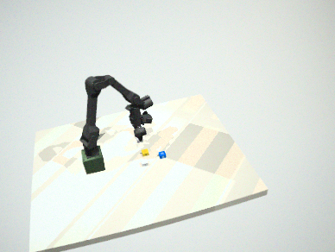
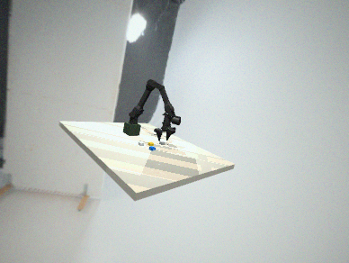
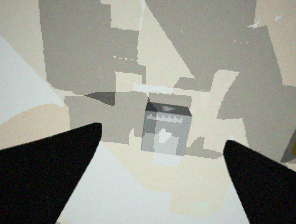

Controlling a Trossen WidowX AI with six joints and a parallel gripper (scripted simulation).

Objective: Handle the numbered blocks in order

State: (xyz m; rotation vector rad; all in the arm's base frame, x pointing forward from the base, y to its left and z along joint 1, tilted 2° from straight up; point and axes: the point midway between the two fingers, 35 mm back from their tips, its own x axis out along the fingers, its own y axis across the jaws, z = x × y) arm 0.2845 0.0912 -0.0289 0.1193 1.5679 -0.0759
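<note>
The grey block (image 3: 172, 142) (image 2: 162, 143) sits on the table between the spread fingertips in the wrist view; its digit is washed out by light patches. My gripper (image 3: 162, 137) (image 2: 163, 138) is open, above and around the grey block, with gaps on both sides. A yellow block (image 1: 145, 152) (image 2: 150, 144) stands nearby, with a sliver at the wrist view's right edge. A blue block (image 1: 161, 154) (image 2: 152, 148) and a white block (image 1: 144, 163) (image 2: 141, 144) stand farther off. Their digits are too small to read in the top and exterior views.
The table (image 1: 181, 203) (image 2: 108, 155) carries patterned light and dark patches. The arm's green base (image 1: 93, 162) (image 2: 131, 130) stands on it. The yellow block is the closest neighbour to the right finger in the wrist view.
</note>
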